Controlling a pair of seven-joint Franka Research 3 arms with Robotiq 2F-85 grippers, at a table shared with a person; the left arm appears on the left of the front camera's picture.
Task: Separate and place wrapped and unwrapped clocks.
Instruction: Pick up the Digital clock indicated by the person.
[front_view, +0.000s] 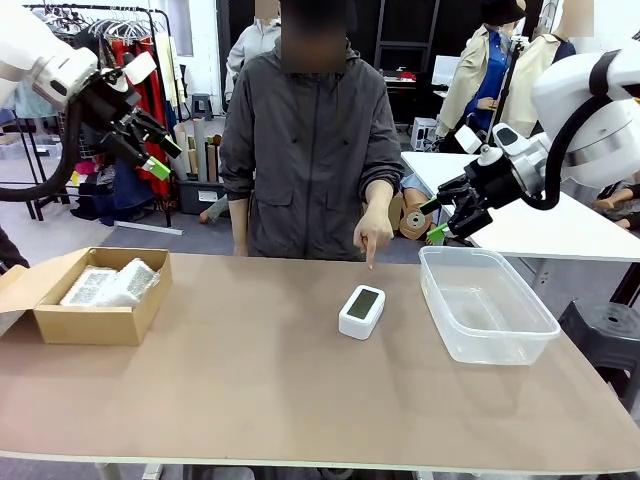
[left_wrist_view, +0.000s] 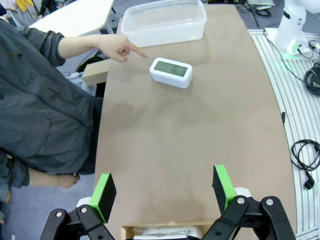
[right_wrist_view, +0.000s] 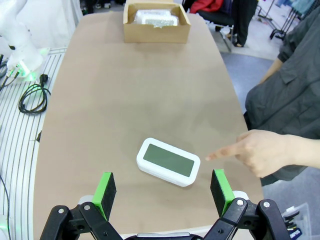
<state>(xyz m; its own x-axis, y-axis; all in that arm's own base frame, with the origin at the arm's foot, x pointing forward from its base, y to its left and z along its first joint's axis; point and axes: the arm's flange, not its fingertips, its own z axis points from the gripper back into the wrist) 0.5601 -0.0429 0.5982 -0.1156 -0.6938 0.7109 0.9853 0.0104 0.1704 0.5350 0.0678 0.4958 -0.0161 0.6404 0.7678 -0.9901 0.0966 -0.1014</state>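
Observation:
A bare white clock (front_view: 361, 311) with a grey-green screen lies flat near the middle of the table; it also shows as the clock (left_wrist_view: 171, 72) and the clock (right_wrist_view: 168, 161). Two bubble-wrapped clocks (front_view: 112, 283) sit inside the cardboard box (front_view: 95, 322); the wrapped bundles (right_wrist_view: 157, 17) show there too. The person's hand (front_view: 374, 236) points a finger down at the bare clock. My left gripper (front_view: 152, 150) hangs open high above the table's left. My right gripper (front_view: 432, 222) hangs open above the tub's far side. Both grippers (left_wrist_view: 164, 187) (right_wrist_view: 163, 186) are empty.
A clear plastic tub (front_view: 486, 303) stands empty at the right of the table. The brown box (right_wrist_view: 156, 31) sits at the left with its flap open. The person stands at the far edge, a pointing hand (left_wrist_view: 120, 47) over the table.

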